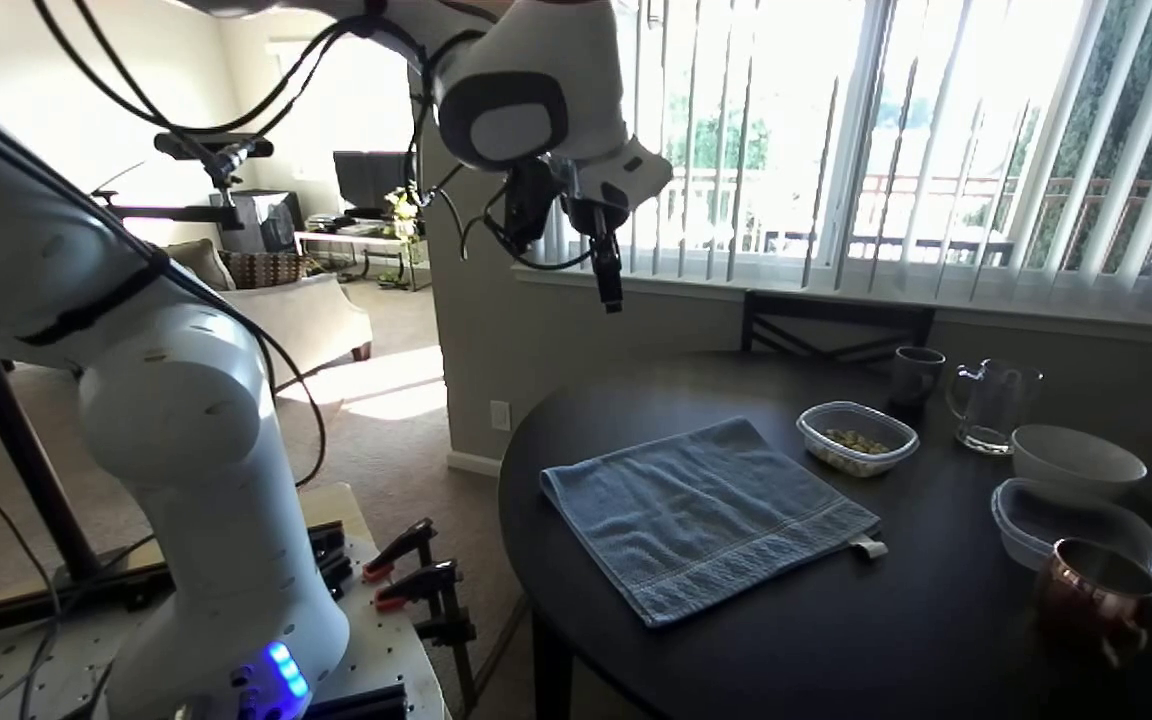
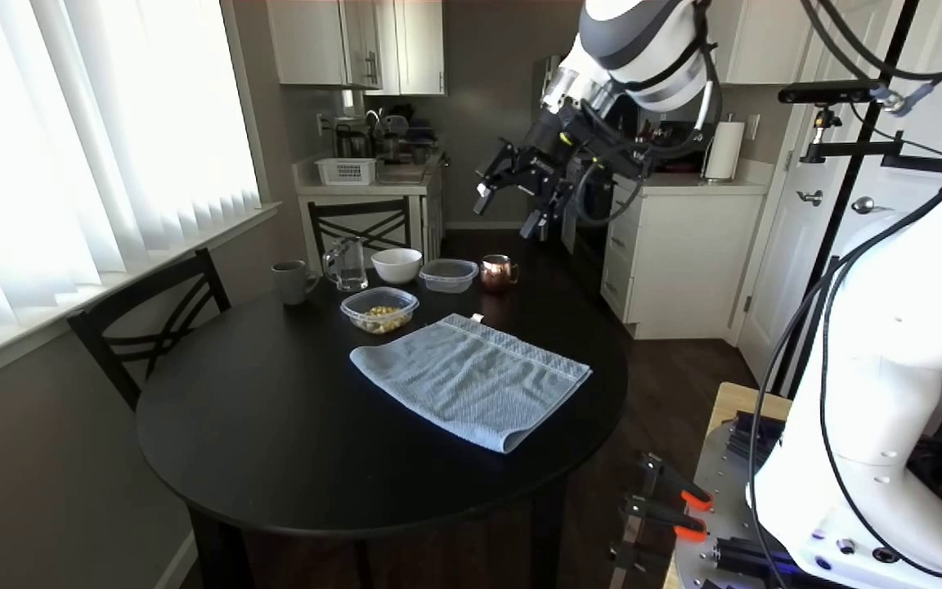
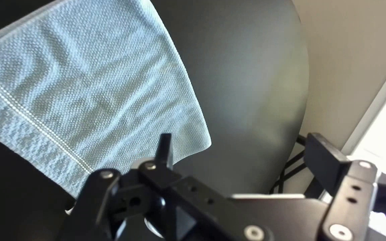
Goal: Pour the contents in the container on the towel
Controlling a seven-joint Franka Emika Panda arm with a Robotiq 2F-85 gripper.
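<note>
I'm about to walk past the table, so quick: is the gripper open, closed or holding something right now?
Gripper: open, jaws wide apart, holding nothing.

towel [image 2: 475, 376]: blue-grey, fine dotted weave, paler twin stitch lines, wavy-textured border | container [image 2: 379, 298]: clear, whitish rim | contents [image 2: 385, 315]: yellow and tan | tub [image 2: 448, 284]: translucent, colourless | bowl [image 2: 396, 272]: plain white | metallic mug [image 2: 495, 276]: shiny reddish copper | cup [image 2: 290, 282]: grey | glass mug [image 2: 350, 266]: clear | table [image 2: 266, 409]: near-black | gripper [image 2: 506, 212]: black | cabinets [image 2: 316, 41]: white
</note>
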